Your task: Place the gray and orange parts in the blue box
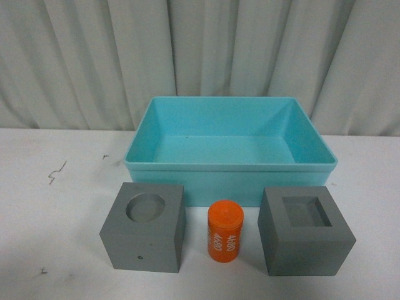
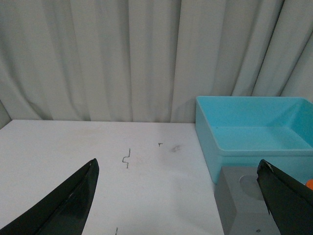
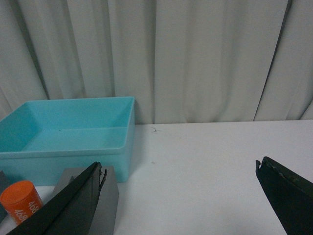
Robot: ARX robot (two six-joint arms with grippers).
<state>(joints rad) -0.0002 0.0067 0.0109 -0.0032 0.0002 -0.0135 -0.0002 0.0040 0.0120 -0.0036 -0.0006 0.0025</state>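
In the front view an empty light-blue box (image 1: pixel 230 164) stands at the back of the white table. In front of it sit a gray cube with a round recess (image 1: pixel 144 226), an orange cylinder (image 1: pixel 224 230) with white digits, and a gray cube with a square recess (image 1: pixel 305 230). Neither arm shows in the front view. My left gripper (image 2: pixel 178 169) is open over bare table, the round-recess cube (image 2: pixel 242 200) by one finger and the blue box (image 2: pixel 254 132) beyond. My right gripper (image 3: pixel 178 169) is open too, beside the square-recess cube (image 3: pixel 105 196), orange cylinder (image 3: pixel 20 200) and box (image 3: pixel 68 132).
A pale pleated curtain (image 1: pixel 200 56) hangs behind the table. Small dark marks (image 1: pixel 56 172) lie on the tabletop left of the box. Open tabletop (image 3: pixel 220 161) stretches to the right of the box and cubes.
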